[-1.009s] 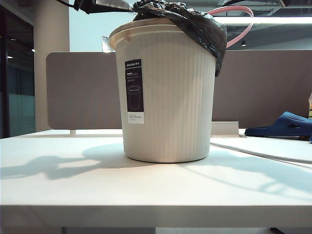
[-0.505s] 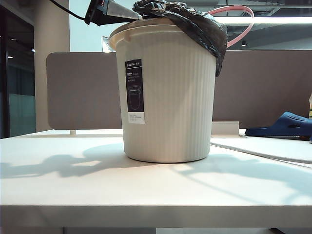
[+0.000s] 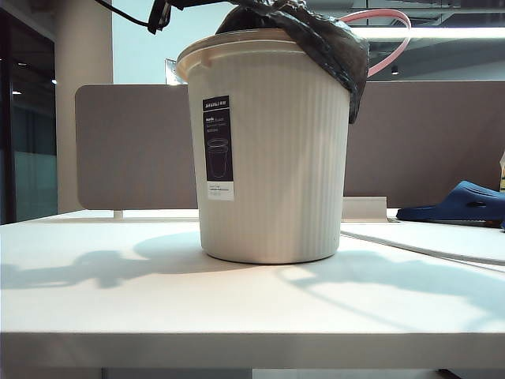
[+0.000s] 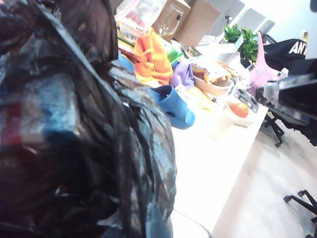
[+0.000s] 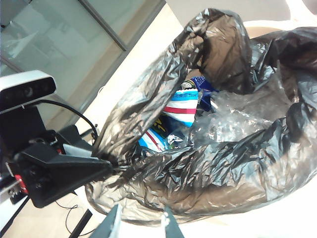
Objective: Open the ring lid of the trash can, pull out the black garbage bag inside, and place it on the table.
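Change: since the earlier exterior frames your left gripper (image 5: 110, 166) has pushed in from the bin's left side onto the black garbage bag (image 3: 316, 35), and the bag's left part now stands higher above the rim.
Left gripper: you can see in the right wrist view that its dark jaws are pinched together on a twisted fold at the bag's edge; the left wrist view is about half filled by crinkled black plastic (image 4: 84, 139).
Right gripper: only its two pale fingertips (image 5: 113, 224) show, a little apart, just beside the underside of the bag; you cannot tell whether they grip anything.
Bag: it sits in the mouth of the trash can (image 3: 272, 158), bulging over the top and draped down the right side of the rim; its mouth gapes and shows colourful wrappers (image 5: 181, 111) inside.
Ring lid: the pink hoop (image 3: 390, 39) stands swung up behind the right side of the bin.
Bin: upright on the table (image 3: 237, 308), its black label facing you.
Nearby: a blue slipper (image 3: 461, 201) lies on the table to the right, well apart from the bin.
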`<control>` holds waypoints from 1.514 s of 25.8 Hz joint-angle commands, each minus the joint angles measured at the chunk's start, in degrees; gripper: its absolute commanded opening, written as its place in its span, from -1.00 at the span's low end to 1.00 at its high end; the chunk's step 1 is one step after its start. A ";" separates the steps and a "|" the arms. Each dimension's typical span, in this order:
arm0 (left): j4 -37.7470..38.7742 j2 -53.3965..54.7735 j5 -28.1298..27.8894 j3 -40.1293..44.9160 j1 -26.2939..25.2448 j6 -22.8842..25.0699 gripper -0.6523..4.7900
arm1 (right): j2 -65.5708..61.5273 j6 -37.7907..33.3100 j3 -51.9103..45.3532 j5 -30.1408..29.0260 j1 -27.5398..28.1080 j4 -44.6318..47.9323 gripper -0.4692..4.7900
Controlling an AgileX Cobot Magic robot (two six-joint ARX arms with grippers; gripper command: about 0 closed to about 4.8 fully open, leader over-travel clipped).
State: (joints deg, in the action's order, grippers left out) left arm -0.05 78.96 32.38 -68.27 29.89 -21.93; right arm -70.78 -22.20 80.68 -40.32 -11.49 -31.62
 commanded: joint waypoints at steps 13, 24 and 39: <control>-11.21 -0.22 -0.20 -0.76 0.11 -6.71 -0.78 | 0.35 -11.47 -12.00 6.75 -0.04 13.46 -0.41; -10.84 0.02 1.51 -3.63 0.11 -9.86 -0.78 | -1.44 -44.70 -36.68 8.15 3.67 59.19 0.43; -10.97 3.21 0.83 -3.63 6.36 -9.60 -0.78 | -23.39 -76.30 -47.45 9.86 2.19 112.69 0.43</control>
State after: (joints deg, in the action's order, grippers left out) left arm -10.31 82.13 33.15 -71.57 36.14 -31.75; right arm -94.41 -98.89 33.08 -30.85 -9.17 79.92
